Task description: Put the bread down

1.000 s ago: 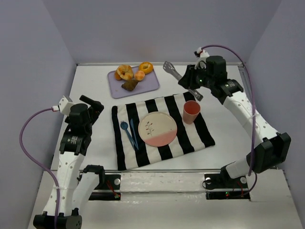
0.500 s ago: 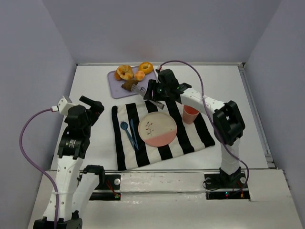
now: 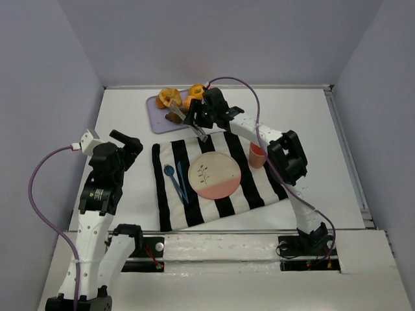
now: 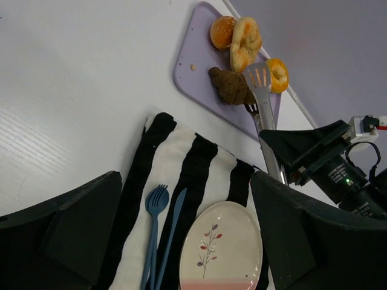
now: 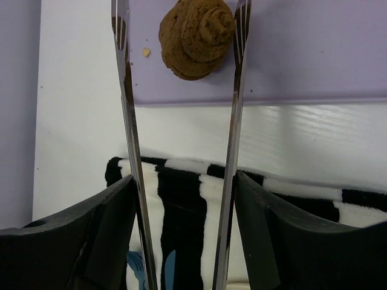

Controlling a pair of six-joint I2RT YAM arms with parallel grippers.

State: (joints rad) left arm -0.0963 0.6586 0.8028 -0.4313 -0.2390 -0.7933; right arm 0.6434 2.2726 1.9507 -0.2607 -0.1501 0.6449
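A brown bread piece (image 3: 174, 116) lies on the purple board (image 3: 157, 120) at the back. My right gripper (image 3: 202, 116) is part open, holding metal tongs (image 3: 188, 119). In the right wrist view the gripper (image 5: 184, 178) holds the two tong arms (image 5: 237, 90) spread apart, with their tips on either side of the brown bread (image 5: 196, 36) and not closed on it. The left wrist view shows the tongs (image 4: 261, 90) over the brown bread (image 4: 230, 86). My left gripper (image 3: 126, 142) is open and empty at the left, its view (image 4: 186, 181) looking over the cloth.
Orange rolls (image 3: 170, 97) and a bagel (image 4: 278, 74) share the board. A striped cloth (image 3: 266, 184) carries a pink-and-cream plate (image 3: 214, 175), a blue fork and knife (image 3: 175, 181) and a pink cup (image 3: 257, 155).
My right arm has swung with the tongs from the back right across to the purple board, ending with the tong tips around the brown bread. The left arm has barely moved.
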